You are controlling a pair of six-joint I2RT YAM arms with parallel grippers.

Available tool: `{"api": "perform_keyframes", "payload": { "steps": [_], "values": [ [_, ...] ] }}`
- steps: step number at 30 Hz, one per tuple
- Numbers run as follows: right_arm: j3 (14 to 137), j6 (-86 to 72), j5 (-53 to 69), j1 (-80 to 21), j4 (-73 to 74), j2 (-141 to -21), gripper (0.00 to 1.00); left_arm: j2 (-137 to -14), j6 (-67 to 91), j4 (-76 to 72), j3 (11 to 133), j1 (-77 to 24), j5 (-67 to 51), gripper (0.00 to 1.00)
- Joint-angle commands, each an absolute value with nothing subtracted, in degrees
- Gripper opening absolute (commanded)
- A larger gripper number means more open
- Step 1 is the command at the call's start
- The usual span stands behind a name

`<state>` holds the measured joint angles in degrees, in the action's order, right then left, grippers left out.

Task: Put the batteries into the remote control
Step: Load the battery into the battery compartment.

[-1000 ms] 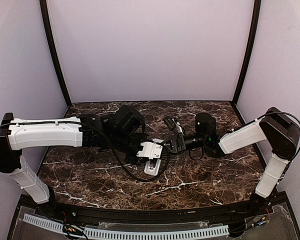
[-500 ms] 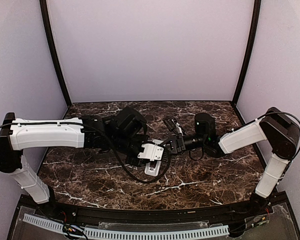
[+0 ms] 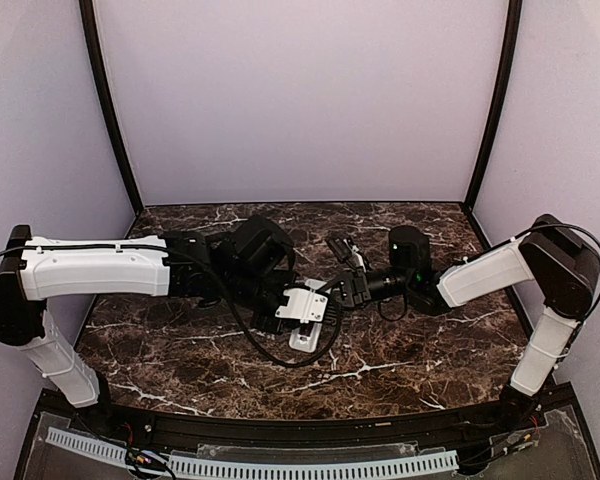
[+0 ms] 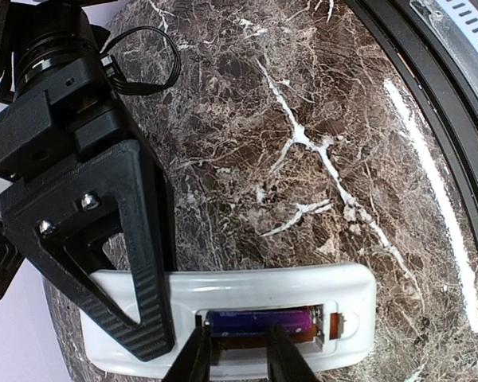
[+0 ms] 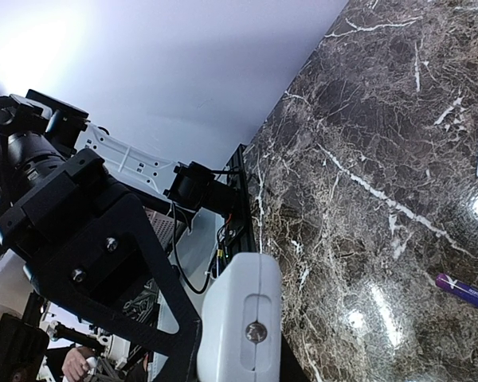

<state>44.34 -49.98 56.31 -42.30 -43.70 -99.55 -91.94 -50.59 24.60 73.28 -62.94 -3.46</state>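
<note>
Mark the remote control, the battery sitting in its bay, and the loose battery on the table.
remote control (image 4: 352, 296): left wrist view, white shell, right end.
battery in the bay (image 4: 259, 321): left wrist view, middle of the purple body.
loose battery (image 5: 462, 290): right wrist view, middle of the cylinder.

The bench (image 4: 319, 95) is dark brown marble with white veins. The remote (image 4: 354, 288) is plain white; the battery (image 4: 263, 320) in it is bluish purple. The fingers (image 4: 147, 263) are black, walls (image 3: 300, 100) pale lilac.

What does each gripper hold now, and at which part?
The right gripper clamps the remote control at one end. The left gripper, jaws slightly apart over the seated battery, seems to hold nothing.
</note>
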Motion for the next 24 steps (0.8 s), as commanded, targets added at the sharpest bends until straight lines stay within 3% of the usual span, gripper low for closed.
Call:
{"api": "perform_keyframes", "payload": {
  "steps": [1,13,24],
  "values": [
    [45.6,-49.8,57.0,-43.4,-46.0,-100.0,0.0,-92.1,-50.4,26.0,74.7,-63.2,-2.2,0.26],
    [45.2,-51.1,57.7,-43.5,-48.2,-100.4,0.0,-91.0,-50.2,24.0,73.9,-63.2,-1.0,0.38],
    [43.6,-49.4,54.2,-42.5,-46.7,-98.7,0.0,-86.3,-42.2,18.2,71.1,-63.2,-0.7,0.33]
  ]
}}
